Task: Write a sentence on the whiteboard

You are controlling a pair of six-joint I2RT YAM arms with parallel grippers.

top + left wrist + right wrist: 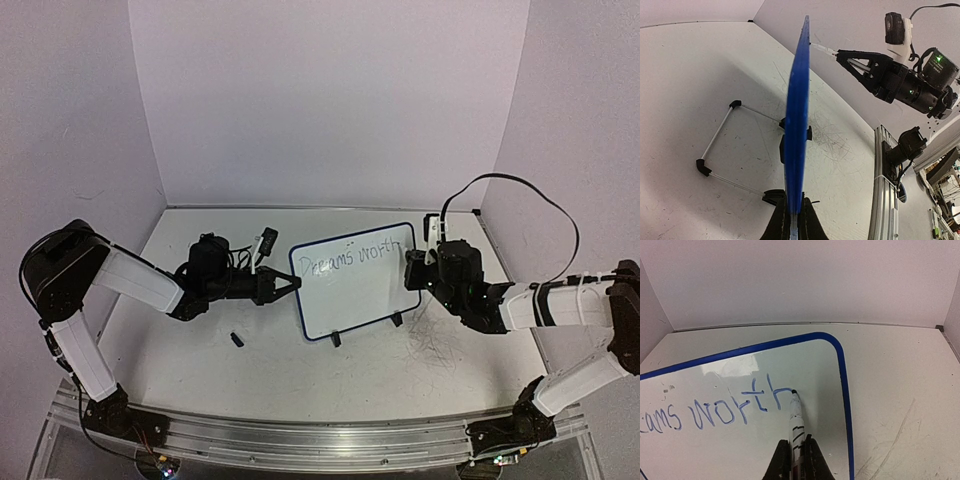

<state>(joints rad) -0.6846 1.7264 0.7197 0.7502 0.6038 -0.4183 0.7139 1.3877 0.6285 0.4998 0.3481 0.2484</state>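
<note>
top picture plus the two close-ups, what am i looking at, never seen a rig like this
These are two robot arms bolted to a white table. The top picture looks down from above and behind them; the other two come from cameras on each wrist. The left hand is shut on the edge of a small blue-rimmed whiteboard, which stands upright on the table. The right hand is shut on a marker, its tip touching the board at the end of the blue writing, which reads "Dreams worth". A small black piece, maybe the marker's cap, lies on the table near the left arm.
</note>
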